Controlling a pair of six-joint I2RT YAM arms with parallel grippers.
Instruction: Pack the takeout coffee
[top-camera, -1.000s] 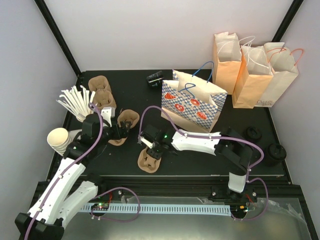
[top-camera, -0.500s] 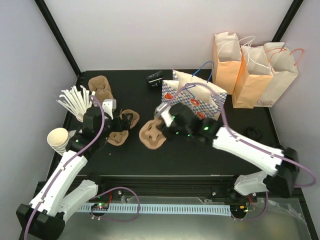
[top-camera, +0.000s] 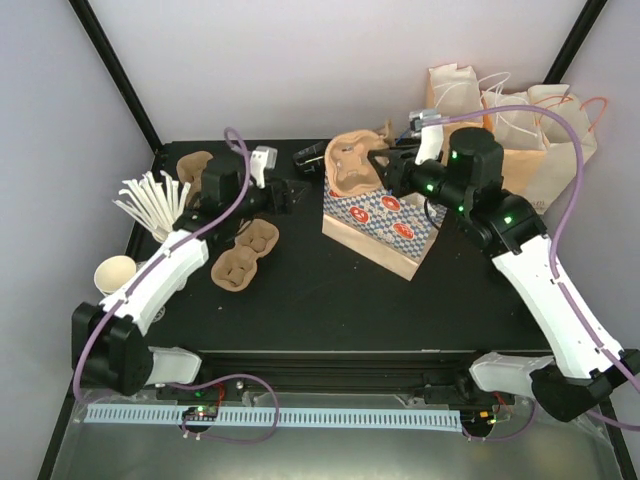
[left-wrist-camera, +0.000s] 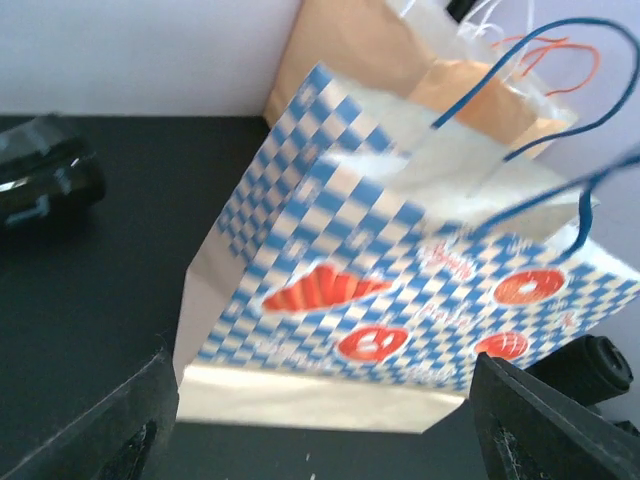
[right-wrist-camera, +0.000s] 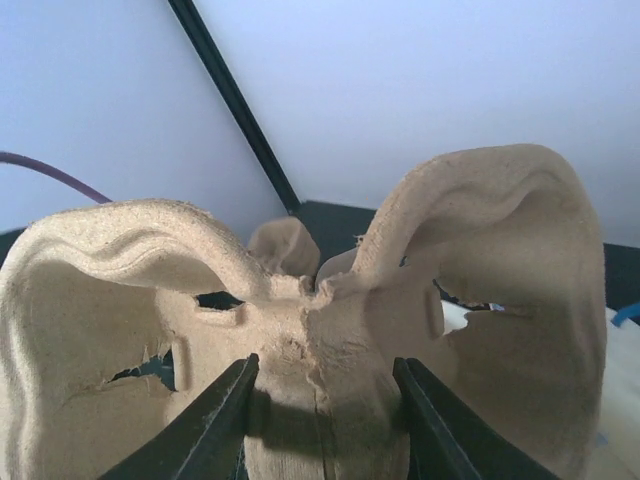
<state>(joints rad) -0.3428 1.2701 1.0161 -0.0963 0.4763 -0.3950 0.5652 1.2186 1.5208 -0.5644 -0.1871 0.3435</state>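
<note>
Takeout coffee (left-wrist-camera: 598, 366): small black round shape on the table (top-camera: 330, 300), just past the far corner of the checked bag (top-camera: 385, 215). It is blurred in the left wrist view, and the right arm covers it in the top view. Right gripper (top-camera: 381, 170) fingers are clamped on the centre rib of a brown pulp cup carrier (top-camera: 350, 165), held upright over the checked bag's mouth; the right arm is raised, reaching long from its base. Left gripper (top-camera: 287, 193) fingers are wide apart, holding nothing, pointing at the bag's side; the left arm is stretched high over the table. Bag prints: red croissant, donuts; small script unreadable. Tan bags (top-camera: 520, 165) stand behind, logo too small to read.
</note>
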